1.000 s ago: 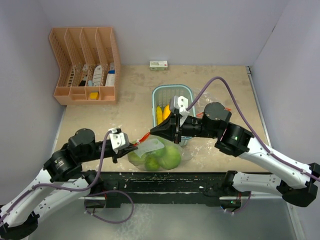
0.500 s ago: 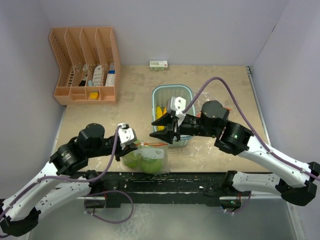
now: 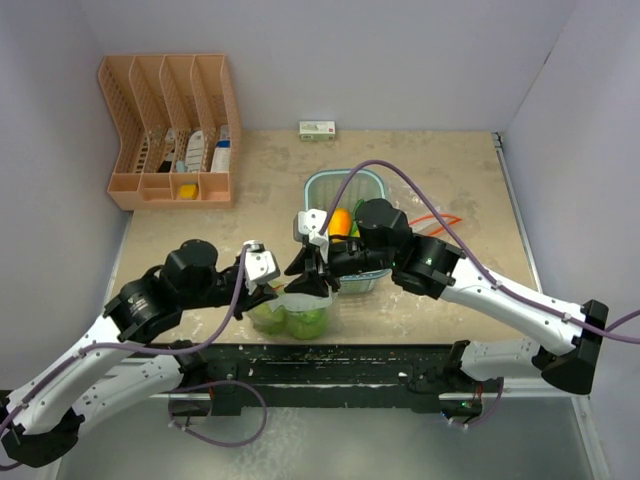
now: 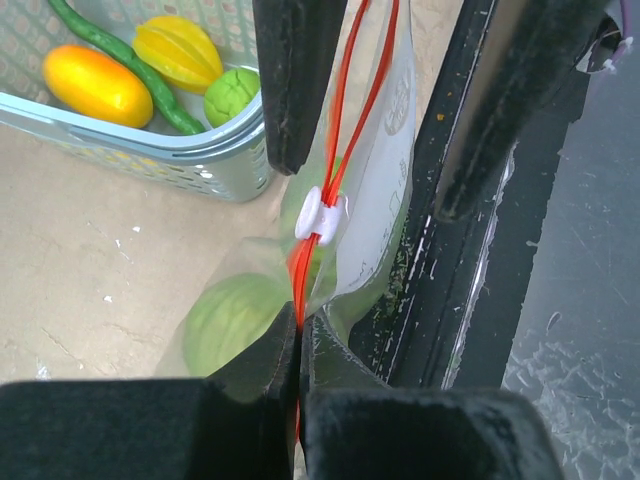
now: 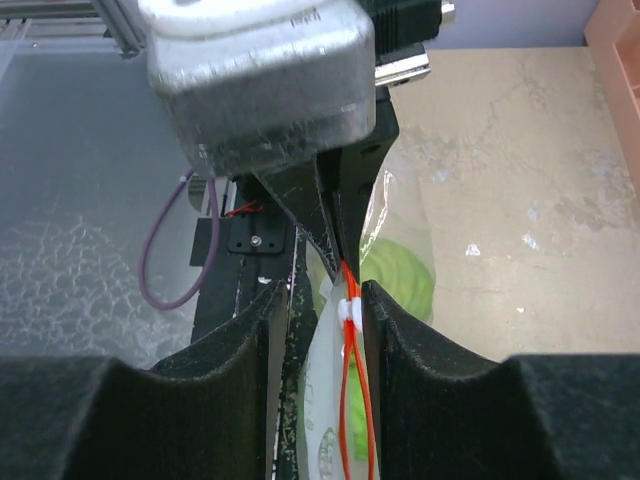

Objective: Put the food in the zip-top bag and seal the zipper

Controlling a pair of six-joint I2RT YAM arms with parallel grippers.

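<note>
The clear zip-top bag stands at the table's near edge with two pale-green cabbages inside. My left gripper is shut on one end of its red zipper strip. My right gripper is open, with one finger on each side of the strip at the white slider. From above, the left gripper and right gripper meet over the bag. An orange fruit, a yellow fruit, a thin green chili and a small green piece lie in the pale-blue basket.
An orange file rack stands at the back left. A small white-and-green box lies by the back wall. A thin red strip lies right of the basket. The black front rail runs just below the bag.
My right gripper has moved left from the basket to the bag's top and now straddles the zipper. The left gripper has kept hold of the bag.
</note>
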